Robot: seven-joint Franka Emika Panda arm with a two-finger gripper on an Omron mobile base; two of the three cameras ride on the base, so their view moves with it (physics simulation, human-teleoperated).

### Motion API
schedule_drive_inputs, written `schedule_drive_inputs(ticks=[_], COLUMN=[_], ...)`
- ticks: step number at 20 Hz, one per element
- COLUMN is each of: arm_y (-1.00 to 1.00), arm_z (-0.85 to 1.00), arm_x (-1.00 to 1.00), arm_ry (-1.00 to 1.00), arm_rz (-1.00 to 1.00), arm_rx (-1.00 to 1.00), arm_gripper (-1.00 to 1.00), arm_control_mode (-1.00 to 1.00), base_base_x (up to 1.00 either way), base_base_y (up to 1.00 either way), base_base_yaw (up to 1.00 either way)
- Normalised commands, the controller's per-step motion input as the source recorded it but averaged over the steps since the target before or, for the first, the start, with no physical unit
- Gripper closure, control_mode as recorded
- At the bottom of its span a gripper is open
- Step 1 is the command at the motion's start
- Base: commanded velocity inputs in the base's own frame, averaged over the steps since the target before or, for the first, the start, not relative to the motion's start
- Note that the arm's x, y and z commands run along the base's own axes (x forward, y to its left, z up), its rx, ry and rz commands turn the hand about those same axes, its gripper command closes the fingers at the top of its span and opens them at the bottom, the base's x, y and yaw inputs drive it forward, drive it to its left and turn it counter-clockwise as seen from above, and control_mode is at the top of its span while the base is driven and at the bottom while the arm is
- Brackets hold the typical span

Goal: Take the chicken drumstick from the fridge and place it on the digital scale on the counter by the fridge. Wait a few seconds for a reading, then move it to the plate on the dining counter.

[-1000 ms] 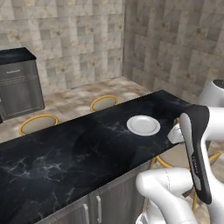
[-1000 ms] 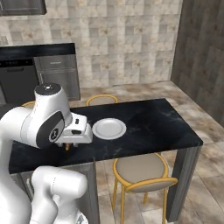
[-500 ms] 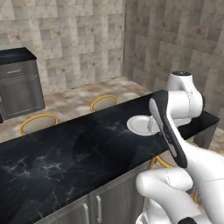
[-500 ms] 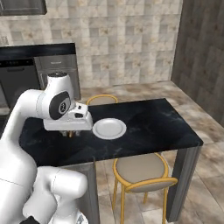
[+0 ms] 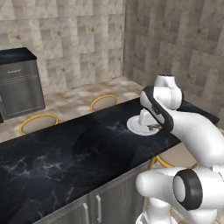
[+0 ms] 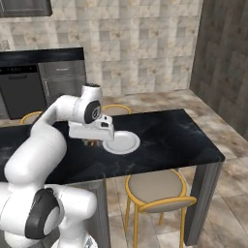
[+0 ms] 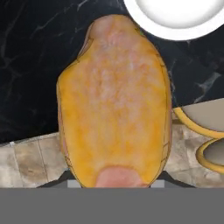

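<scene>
The chicken drumstick (image 7: 113, 100), golden-orange, sits between my gripper's jaws (image 7: 113, 182) and hides most of the fingers. My gripper (image 6: 92, 141) is shut on it and hangs just above the dining counter (image 6: 169, 135), right beside the left rim of the white plate (image 6: 121, 143). In the left base view the hand (image 5: 151, 124) hovers at the plate's (image 5: 138, 127) near-right side, with a bit of the drumstick (image 5: 153, 127) showing below it. The plate (image 7: 175, 17) lies at the top of the hand view, with nothing on it.
Yellow-rimmed stools stand on both sides of the counter: one (image 6: 157, 189) on the near side, two (image 5: 37, 122) (image 5: 104, 103) on the far side. A dark grey appliance block (image 5: 19, 85) stands against the tiled back wall. The counter's end (image 6: 213, 155) lies right of the plate.
The arm has swung from the counter's near right edge in over the top, carrying the drumstick to the plate's rim. The plate has not moved.
</scene>
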Motion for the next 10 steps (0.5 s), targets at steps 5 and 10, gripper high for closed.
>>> schedule_drive_inputs(ticks=[5, 10], arm_y=[-0.01, -0.01], arm_z=[-0.62, -0.25], arm_x=[0.74, 0.90], arm_ry=[-0.15, -0.12], arm_rz=[0.00, 0.00], arm_rx=[0.01, 0.00], arm_gripper=[1.00, 1.00], arm_control_mode=[-1.00, -1.00], base_base_x=[0.00, 0.00], base_base_y=[0.00, 0.00], base_base_yaw=[0.00, 0.00])
